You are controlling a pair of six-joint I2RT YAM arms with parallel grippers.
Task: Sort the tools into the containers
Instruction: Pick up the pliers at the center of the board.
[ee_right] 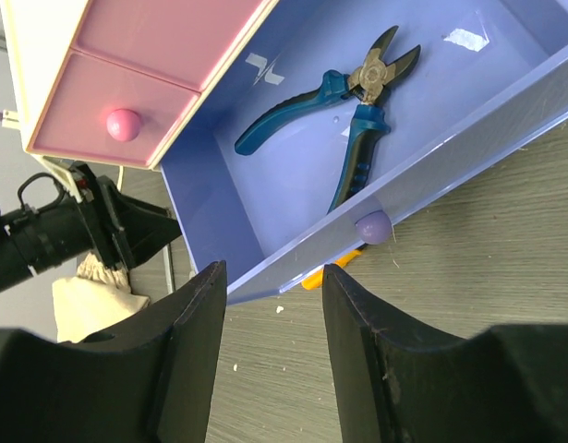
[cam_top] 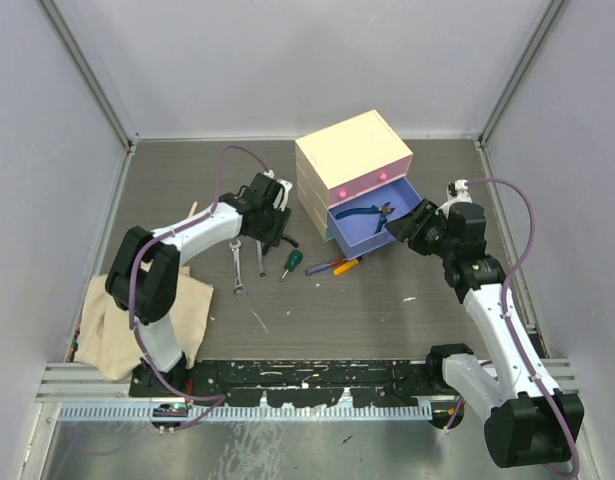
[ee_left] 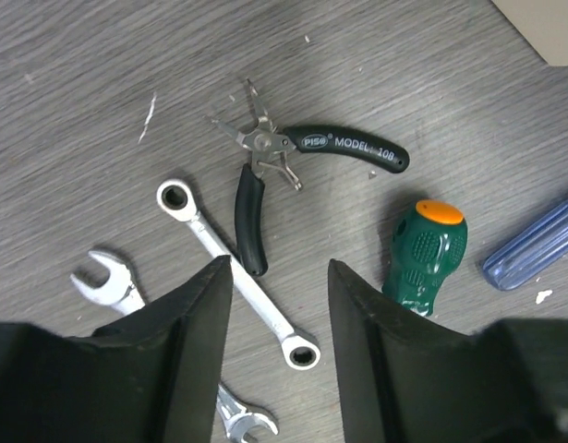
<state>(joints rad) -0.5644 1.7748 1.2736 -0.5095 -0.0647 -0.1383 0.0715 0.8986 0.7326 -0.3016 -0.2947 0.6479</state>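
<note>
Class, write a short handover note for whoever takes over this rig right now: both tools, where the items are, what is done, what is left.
Left tool: open, above the ring wrench, holding nothing.
Right tool: open, in front of the knob of the purple drawer, holding nothing.
Done: blue pliers lie in the open purple drawer.
Left: ring wrench, other wrench, black pliers, green screwdriver and other screwdrivers lie on the table. Both pink drawers are shut.
</note>
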